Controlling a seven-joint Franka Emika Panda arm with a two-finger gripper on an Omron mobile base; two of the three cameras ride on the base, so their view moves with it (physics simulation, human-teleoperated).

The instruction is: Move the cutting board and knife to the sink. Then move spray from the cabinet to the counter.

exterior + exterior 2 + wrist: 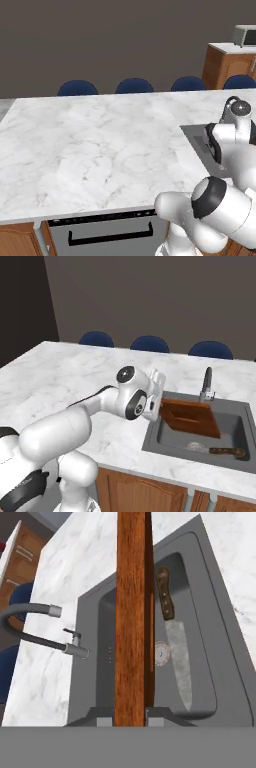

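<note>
Here the gripper [129,718] is pinched on the cutting board [190,417], its two finger tips pressed against either face of the wood at the board's near end, as the hand view shows with the board running edge-on up the middle of the picture. In the right base view the board hangs out from the hand over the sink [235,406], tilted, its held end above the sink's left rim and its far end reaching toward the middle of the basin; whether its low edge touches the basin floor cannot be told. The knife [220,451] lies flat on the sink floor along the front wall, handle toward the right end, blade toward the round drain [195,446]. In the hand view the knife [174,647] lies just beside the board, dark handle away from the hand and silver blade pointing back toward it. The faucet [207,383] stands on the counter [75,371] at the sink's back rim, its curved neck arching over the basin. Along the counter's far edge four blue chair backs [149,344] show above the marble, and in the left base view a wooden unit with a toaster oven [245,35] on top stands well beyond the counter's far right corner.
</note>
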